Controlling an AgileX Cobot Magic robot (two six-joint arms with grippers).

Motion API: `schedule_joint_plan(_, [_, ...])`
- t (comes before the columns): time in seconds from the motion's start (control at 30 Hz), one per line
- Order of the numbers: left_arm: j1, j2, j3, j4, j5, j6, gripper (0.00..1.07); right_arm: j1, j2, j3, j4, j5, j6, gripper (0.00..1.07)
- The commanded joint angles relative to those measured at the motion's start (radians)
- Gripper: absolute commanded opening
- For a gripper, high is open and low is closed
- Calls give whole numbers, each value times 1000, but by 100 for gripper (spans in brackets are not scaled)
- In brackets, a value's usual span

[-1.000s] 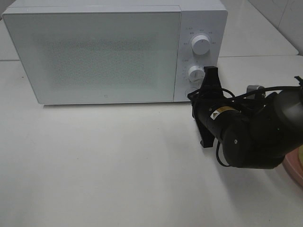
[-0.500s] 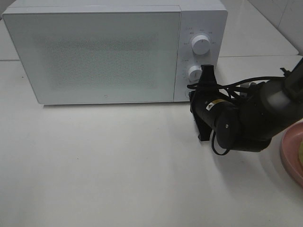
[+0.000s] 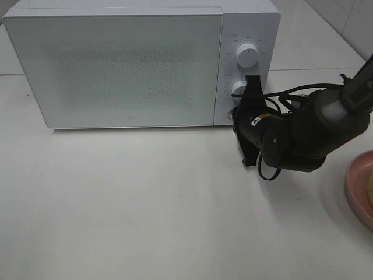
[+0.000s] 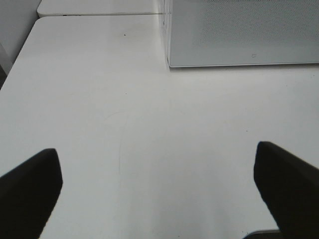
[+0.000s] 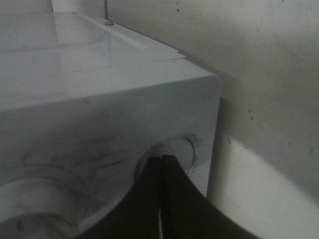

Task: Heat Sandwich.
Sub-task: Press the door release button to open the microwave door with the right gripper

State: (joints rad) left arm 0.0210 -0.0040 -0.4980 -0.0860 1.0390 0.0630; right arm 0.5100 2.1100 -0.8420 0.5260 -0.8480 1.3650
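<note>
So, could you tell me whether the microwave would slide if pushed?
Probably not: the microwave is big and boxy, and it sits flat on the table. The shut right gripper touches it low down, so tipping seems unlikely too.

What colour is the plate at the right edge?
Pink; the plate shows best in the exterior high view.

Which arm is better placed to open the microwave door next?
Right. The right gripper, shut, sits at the microwave's round button; the left gripper hangs open over the table, away from the controls.
</note>
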Motion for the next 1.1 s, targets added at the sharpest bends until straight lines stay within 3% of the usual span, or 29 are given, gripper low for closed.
schedule_joint_plan(0.03, [2, -27, 2, -4, 0, -2, 101, -10, 12, -21, -17, -17, 1, 0])
schedule_joint_plan(0.6, [2, -27, 2, -4, 0, -2, 101, -10, 19, -31, 21, -214, -31, 1])
schedule_joint_plan(1.1, [2, -27, 2, -4, 0, -2, 101, -44, 56, -138, 10, -295, -70, 0])
